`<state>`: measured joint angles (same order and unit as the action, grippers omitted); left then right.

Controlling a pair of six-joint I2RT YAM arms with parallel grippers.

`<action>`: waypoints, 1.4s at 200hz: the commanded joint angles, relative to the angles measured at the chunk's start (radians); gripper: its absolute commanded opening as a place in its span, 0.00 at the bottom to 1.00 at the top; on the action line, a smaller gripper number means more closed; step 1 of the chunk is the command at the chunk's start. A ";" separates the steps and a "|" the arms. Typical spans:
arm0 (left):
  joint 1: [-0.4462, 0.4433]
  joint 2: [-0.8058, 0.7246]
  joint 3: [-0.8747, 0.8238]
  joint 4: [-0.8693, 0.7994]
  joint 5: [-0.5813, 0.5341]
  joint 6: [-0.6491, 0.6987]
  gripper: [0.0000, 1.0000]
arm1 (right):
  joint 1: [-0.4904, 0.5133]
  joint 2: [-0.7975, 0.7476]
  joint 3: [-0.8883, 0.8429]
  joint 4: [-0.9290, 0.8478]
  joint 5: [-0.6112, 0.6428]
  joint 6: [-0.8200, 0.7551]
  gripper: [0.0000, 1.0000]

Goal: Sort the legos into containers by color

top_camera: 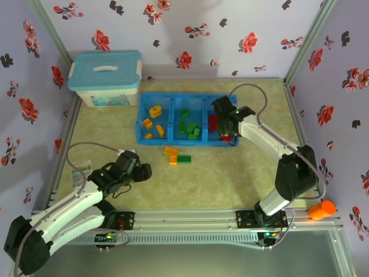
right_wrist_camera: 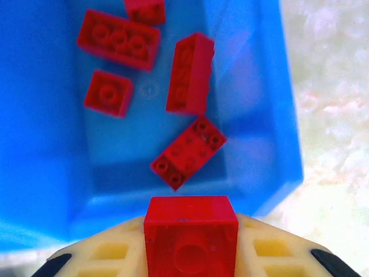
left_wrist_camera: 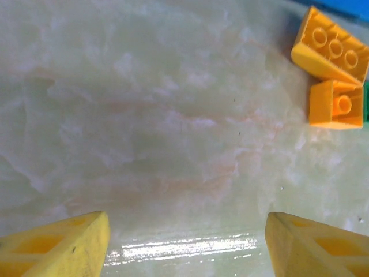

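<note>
**Clerk:** Entry one, left side?

**Arm:** My left gripper [left_wrist_camera: 187, 247]: fingers spread, nothing between them, low over bare table. Two orange-yellow bricks [left_wrist_camera: 331, 55] lie ahead of it and off to its right, touching each other. A green brick [top_camera: 184, 158] lies just beside them. All three sit just short of the blue tray [top_camera: 142, 124]. Of my two arms, the left is the nearer to them.

**Clerk:** Entry two, right side?

**Arm:** My right gripper [top_camera: 228, 136]: pinching one red brick [right_wrist_camera: 190, 234], hollow underside towards my wrist camera. It hangs above the near wall of the right compartment [right_wrist_camera: 271, 115], where the other red bricks [right_wrist_camera: 189, 153] lie. The floor lies just forward, so I judge a short reach forward comes before release.
</note>
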<state>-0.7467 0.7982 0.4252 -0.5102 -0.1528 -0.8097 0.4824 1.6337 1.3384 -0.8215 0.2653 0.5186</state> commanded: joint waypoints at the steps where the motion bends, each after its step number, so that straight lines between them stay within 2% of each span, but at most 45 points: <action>1: -0.052 -0.008 -0.025 0.021 -0.052 -0.072 0.71 | -0.036 0.081 0.100 -0.050 -0.036 -0.067 0.30; 36: -0.125 -0.006 -0.049 0.033 -0.091 -0.117 0.71 | -0.079 0.224 0.241 -0.079 -0.057 -0.088 0.30; 106: -0.195 0.015 -0.054 0.063 -0.123 -0.152 0.71 | -0.085 0.472 0.505 -0.166 -0.069 -0.104 0.35; 150: -0.221 0.037 -0.038 0.073 -0.136 -0.152 0.71 | -0.084 0.575 0.650 -0.248 -0.082 -0.111 0.41; 165: -0.225 0.037 -0.035 0.073 -0.143 -0.152 0.71 | -0.085 0.584 0.668 -0.254 -0.095 -0.111 0.48; 174: -0.227 0.038 -0.033 0.073 -0.145 -0.152 0.71 | -0.085 0.582 0.675 -0.261 -0.098 -0.108 0.51; 209: -0.230 0.048 -0.025 0.091 -0.146 -0.145 0.71 | -0.070 0.502 0.622 -0.238 -0.100 -0.094 0.53; 253: -0.230 0.150 0.046 0.129 -0.137 -0.080 0.73 | -0.026 0.317 0.434 -0.148 -0.089 -0.065 0.60; 280: -0.227 0.269 0.133 0.145 -0.136 -0.036 0.75 | -0.008 0.181 0.274 -0.073 -0.089 -0.031 0.62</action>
<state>-0.9707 0.9901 0.4706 -0.4038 -0.2699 -0.9066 0.4580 1.9270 1.7161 -0.9630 0.1753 0.4442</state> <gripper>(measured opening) 0.740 0.616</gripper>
